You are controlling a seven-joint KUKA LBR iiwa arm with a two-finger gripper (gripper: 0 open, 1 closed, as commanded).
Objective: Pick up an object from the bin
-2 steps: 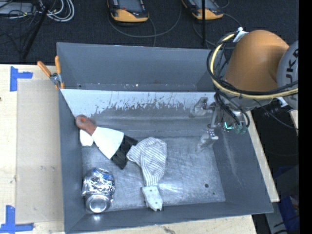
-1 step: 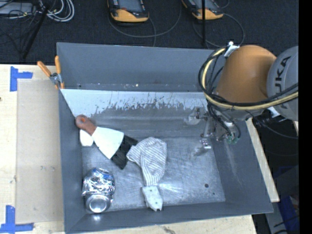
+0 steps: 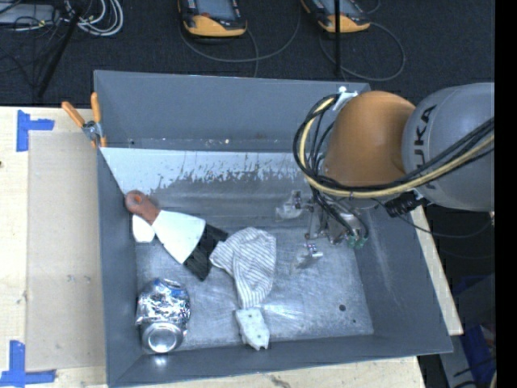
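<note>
While you scanned the grey metal bin (image 3: 396, 297) from its near wall, a crushed silver drinks can (image 3: 164, 314) lay at the near left, with a small white crumpled scrap (image 3: 254, 328) to its right. Behind them sprawled a grey-and-white striped cloth (image 3: 250, 261), probably light, soft and limp. You would pinch a raised fold near its middle. Just right of it hung the gripper (image 3: 311, 249). You could not tell whether its grip was wide or narrow.
</note>
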